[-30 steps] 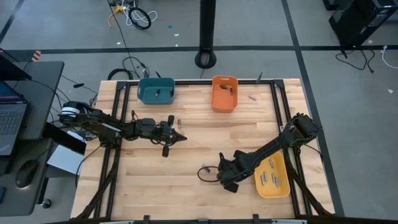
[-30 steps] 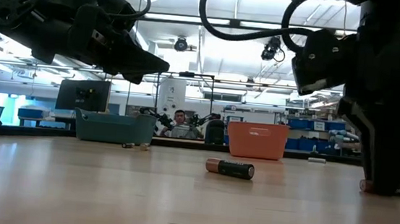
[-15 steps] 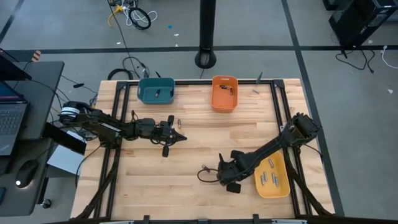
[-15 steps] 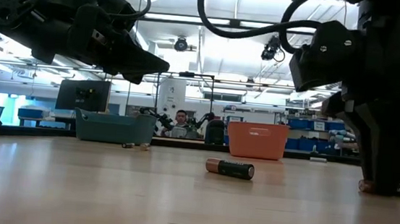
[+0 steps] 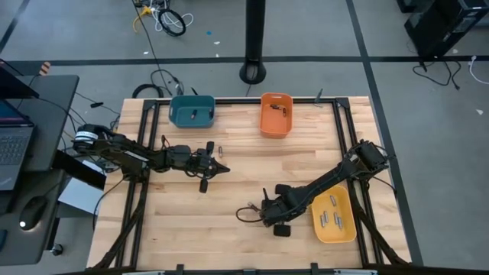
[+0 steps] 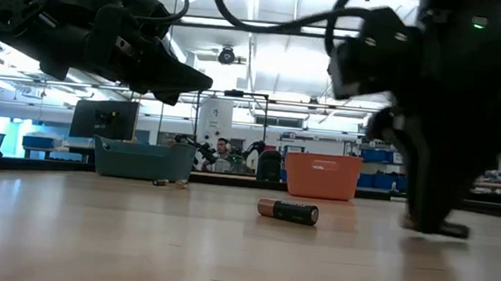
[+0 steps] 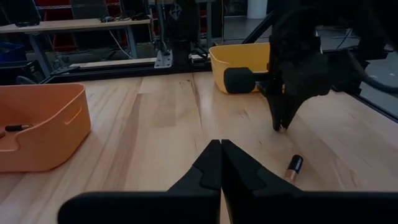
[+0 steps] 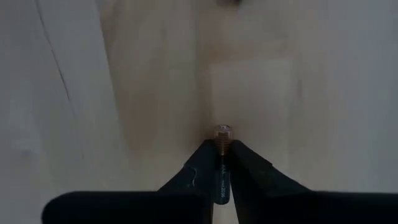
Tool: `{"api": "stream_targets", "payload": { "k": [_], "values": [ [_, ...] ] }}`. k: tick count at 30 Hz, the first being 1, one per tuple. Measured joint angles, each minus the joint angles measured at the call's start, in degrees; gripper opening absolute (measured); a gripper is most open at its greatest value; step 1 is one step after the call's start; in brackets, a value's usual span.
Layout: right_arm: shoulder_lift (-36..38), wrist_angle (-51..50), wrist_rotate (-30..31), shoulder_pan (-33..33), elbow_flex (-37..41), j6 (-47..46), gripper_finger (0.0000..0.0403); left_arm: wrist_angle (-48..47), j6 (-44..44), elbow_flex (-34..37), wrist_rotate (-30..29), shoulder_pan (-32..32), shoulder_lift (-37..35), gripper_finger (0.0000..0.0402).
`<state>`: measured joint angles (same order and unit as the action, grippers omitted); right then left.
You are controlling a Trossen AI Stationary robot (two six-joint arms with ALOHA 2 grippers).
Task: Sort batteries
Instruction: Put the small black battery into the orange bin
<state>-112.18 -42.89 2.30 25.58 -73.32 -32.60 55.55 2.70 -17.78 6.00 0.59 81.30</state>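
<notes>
Right wrist view shows a slim dark battery [image 8: 222, 163] with a copper-coloured end clamped between the two fingers of the right claw [image 8: 222, 155], its tip poking out past the fingertips over pale wood. Seen from above, that claw [image 5: 265, 216] sits low on the desk [image 5: 229, 191], just beside the yellow bin [image 5: 345, 229], and the held battery is hidden under it there.

A second battery [image 6: 288, 211], black with a copper end, lies on its side on the bare wood near the yellow bin, a little apart from the right claw; it also shows in the left wrist view [image 7: 293, 165]. Several silvery batteries [image 5: 328, 218] lie inside the yellow bin. The orange bin [image 5: 276, 114], well away from the yellow bin at the desk's far edge, holds small dark batteries [image 7: 15, 127], and the teal bin [image 5: 191, 111] beside it holds two [image 5: 192, 114]. Two tiny batteries [image 5: 220, 150] lie on the wood, well apart from the yellow bin and closer to the teal one.

The left claw [image 5: 221, 169] hangs above the desk, well away from the yellow bin, its fingers pressed together on nothing.

The desk is light planked wood in a black frame. Beyond it is a grey floor with loose cables [image 5: 170, 19], a black pole base [image 5: 253, 73], and a side table with a laptop [image 5: 14, 145]. The low view looks into a bright workshop with shelving, a monitor [image 6: 104, 119] and a seated person [image 6: 224, 149] far behind.
</notes>
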Motion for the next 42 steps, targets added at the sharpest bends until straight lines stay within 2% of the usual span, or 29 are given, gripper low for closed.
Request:
{"api": "stream_targets", "payload": {
  "k": [11, 18, 23, 27, 31, 35, 39, 42],
  "values": [
    [1.29, -0.85, 6.66, -0.01, -3.03, 3.14, 0.0039, 0.79, -0.39, 0.02, 0.00, -0.01, 0.00, 0.0010],
    [7.03, 1.15, 16.90, -0.28, -3.36, 4.84, 0.0039, 5.36, -1.77, 0.02, 0.00, -0.02, 0.00, 0.0010],
    [11.99, 8.75, 27.16, -0.32, -3.41, 9.96, 0.0039, 8.91, -3.16, -0.08, 0.09, -0.02, -0.02, 0.0010],
    [14.56, 18.32, 30.75, -0.95, -3.41, 16.94, 0.0039, 9.23, -3.48, -1.84, 3.12, -0.08, -0.02, 0.0013],
    [15.21, 27.67, 30.94, -2.22, -3.41, 23.71, 0.0039, 9.34, -3.64, -4.31, 4.08, -1.29, -0.02, 0.0033],
    [15.21, 34.23, 30.96, -3.66, -3.41, 27.92, 0.0039, 9.42, -2.96, -6.52, 4.19, -2.93, -0.02, 0.0069],
    [15.42, 37.17, 30.98, -4.71, -3.41, 31.40, 0.0039, 9.40, -2.89, -7.08, 4.20, -3.78, -0.02, 0.0109],
    [16.89, 34.40, 32.19, -6.34, -3.43, 32.76, 0.0039, 8.49, -2.83, -7.08, 2.54, -3.70, -0.02, 0.0129]
  ]
}}
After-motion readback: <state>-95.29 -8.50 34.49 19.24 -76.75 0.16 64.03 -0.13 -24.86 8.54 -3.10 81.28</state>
